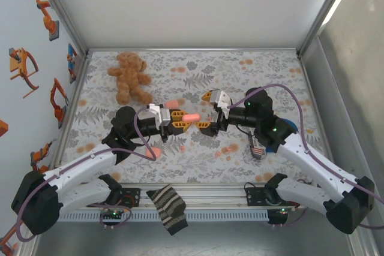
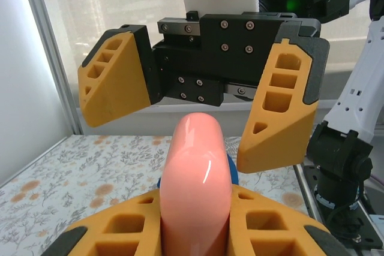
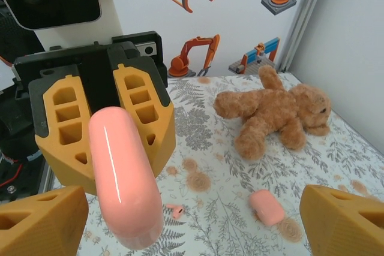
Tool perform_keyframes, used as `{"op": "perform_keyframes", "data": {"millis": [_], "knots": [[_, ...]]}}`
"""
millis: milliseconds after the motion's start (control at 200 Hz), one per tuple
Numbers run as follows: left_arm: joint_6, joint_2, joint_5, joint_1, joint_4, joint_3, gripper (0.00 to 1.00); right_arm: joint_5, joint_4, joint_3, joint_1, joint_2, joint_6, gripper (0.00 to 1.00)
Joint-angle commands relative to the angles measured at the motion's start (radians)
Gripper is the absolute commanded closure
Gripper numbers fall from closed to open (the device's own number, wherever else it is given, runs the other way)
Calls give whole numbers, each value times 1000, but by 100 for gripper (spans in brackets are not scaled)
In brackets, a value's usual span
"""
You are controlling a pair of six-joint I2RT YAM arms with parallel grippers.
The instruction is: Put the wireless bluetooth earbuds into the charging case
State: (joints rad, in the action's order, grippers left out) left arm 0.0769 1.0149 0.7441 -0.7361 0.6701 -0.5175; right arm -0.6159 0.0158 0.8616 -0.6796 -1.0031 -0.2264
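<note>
My left gripper is shut on a glossy pink charging case, held in the air above the middle of the floral cloth. In the left wrist view the case stands up between my orange fingers. My right gripper faces it, open, its fingers spread either side of the case's free end without touching. In the right wrist view the held case points toward the camera. One tiny pink earbud lies on the cloth below it. Another small pink bud lies nearer the front.
A second pink case lies on the cloth near a brown teddy bear at the back left. A larger pink piece lies by the left arm. A striped cloth hangs over the front rail. Walls enclose the table's sides.
</note>
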Motion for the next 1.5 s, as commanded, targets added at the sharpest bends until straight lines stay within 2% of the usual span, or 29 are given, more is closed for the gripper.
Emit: {"op": "perform_keyframes", "data": {"millis": [0,771,1107,1342,1497], "knots": [[25,-4,32,2,23,-6,100,8,-33,35,2,3,-13,10],[27,-27,48,1,7,-2,100,83,5,115,2,-32,-33,10],[30,-31,42,1,6,9,100,70,18,140,3,-32,-31,10],[33,-42,-9,0,5,29,100,45,34,143,3,26,13,10],[35,-78,-80,3,8,76,100,132,60,136,3,91,71,10]]}}
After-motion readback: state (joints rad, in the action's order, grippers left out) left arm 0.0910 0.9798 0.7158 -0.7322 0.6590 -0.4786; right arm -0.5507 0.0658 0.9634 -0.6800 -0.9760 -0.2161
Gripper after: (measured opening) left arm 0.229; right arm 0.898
